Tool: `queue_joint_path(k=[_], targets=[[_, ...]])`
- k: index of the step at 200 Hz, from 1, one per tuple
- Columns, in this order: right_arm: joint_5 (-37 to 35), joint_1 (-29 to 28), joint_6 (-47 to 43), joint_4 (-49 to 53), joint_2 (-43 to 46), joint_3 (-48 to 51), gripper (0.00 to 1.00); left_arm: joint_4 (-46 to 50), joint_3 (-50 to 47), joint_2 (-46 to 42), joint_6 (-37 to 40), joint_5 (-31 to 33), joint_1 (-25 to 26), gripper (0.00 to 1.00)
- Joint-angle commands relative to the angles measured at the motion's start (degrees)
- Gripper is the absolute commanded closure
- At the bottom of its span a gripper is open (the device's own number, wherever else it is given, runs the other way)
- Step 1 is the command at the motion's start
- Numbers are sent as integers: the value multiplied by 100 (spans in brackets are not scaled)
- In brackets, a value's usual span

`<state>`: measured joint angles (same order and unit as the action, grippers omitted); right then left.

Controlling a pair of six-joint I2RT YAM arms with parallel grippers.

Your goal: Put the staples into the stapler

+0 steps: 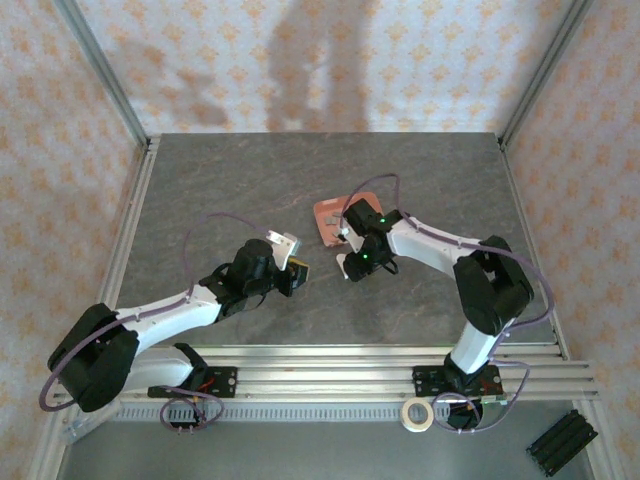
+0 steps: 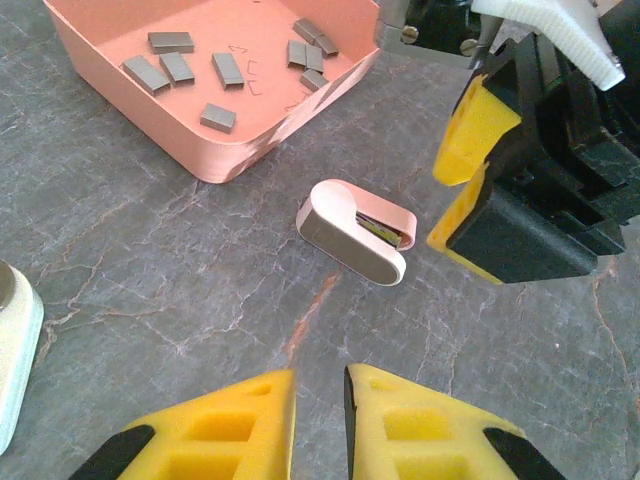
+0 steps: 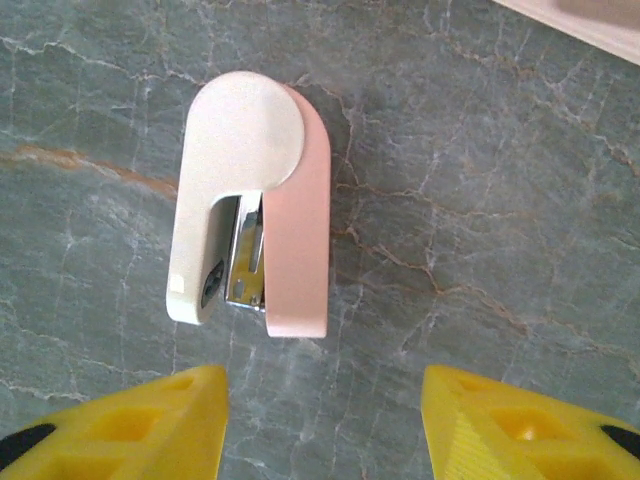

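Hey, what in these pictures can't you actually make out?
1. Whether the stapler is already loaded: right wrist view, its slot is narrow and shadowed.
2. Total staples: left wrist view, top edge cuts off the tray.
3. What the pale object is: left wrist view, left edge cuts it off.
4. The rest of the left claw: left wrist view, bottom edge crops it.

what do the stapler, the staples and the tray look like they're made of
The stapler: likely plastic, smooth matte pink and cream shell, with a shiny metal insert. The staples: metal, dull grey blocks. The tray: probably plastic, smooth matte salmon walls.
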<state>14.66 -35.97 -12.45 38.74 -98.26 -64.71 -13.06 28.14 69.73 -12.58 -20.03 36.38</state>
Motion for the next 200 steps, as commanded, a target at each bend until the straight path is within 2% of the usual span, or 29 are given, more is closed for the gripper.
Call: queue_joint_path(k=[1, 91, 149, 200], targets=[[-60, -42, 110, -201, -143, 2, 48, -84, 117, -97, -60, 146, 18, 79], [-15, -62, 115, -431, -404, -33, 55, -24, 113, -163, -52, 197, 18, 79], [-71, -64, 58, -686, -580, -68, 56, 74, 165, -197, -45, 289, 18, 79], [20, -69, 63, -903, -351, 4, 75, 151, 183, -257, -61, 343, 27, 79]])
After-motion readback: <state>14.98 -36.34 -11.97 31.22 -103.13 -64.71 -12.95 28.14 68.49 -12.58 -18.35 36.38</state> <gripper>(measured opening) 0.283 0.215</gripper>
